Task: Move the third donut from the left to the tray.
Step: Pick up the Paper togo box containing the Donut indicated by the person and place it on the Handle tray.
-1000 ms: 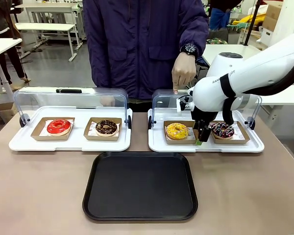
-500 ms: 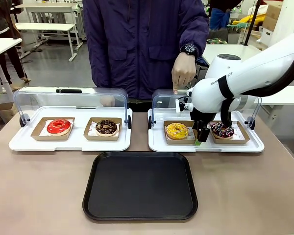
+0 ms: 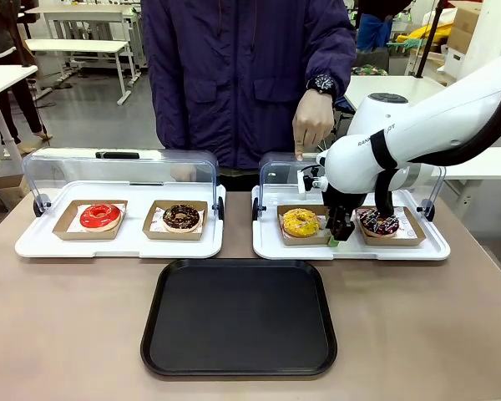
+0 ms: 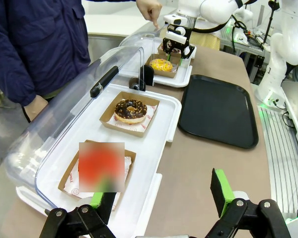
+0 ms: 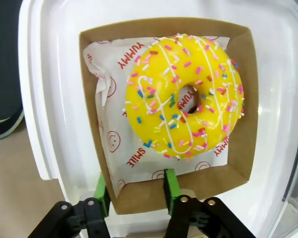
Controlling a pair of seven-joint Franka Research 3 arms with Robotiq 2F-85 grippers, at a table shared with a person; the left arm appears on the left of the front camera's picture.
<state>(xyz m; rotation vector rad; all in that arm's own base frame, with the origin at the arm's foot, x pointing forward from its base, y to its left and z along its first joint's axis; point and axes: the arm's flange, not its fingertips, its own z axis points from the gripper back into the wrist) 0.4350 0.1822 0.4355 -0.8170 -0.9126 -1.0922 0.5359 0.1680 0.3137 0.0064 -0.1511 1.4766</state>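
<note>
The third donut from the left [image 3: 301, 221] has yellow icing and sprinkles and sits in a brown cardboard holder [image 5: 238, 168] on the right white tray [image 3: 351, 249]. In the right wrist view the donut [image 5: 184, 94] lies just beyond my right gripper [image 5: 135, 188], whose green pads are closing across the holder's near corner, one inside the wall and one outside. From the front, my right gripper [image 3: 338, 234] stands at the holder's right edge. The black tray [image 3: 238, 317] lies nearer, at the table's middle. My left gripper [image 4: 161, 198] hangs open over the left white tray's end, holding nothing.
A person's hand [image 3: 311, 125] points a finger down onto the right clear lid. A chocolate sprinkled donut [image 3: 379, 221] sits right of my gripper. The left white tray [image 3: 117, 244] holds a red donut [image 3: 100, 215] and a chocolate donut [image 3: 181, 217] under its raised lid.
My right gripper's jaws are closing from wide open onto the yellow donut's holder. The holder has shifted slightly left and up.
</note>
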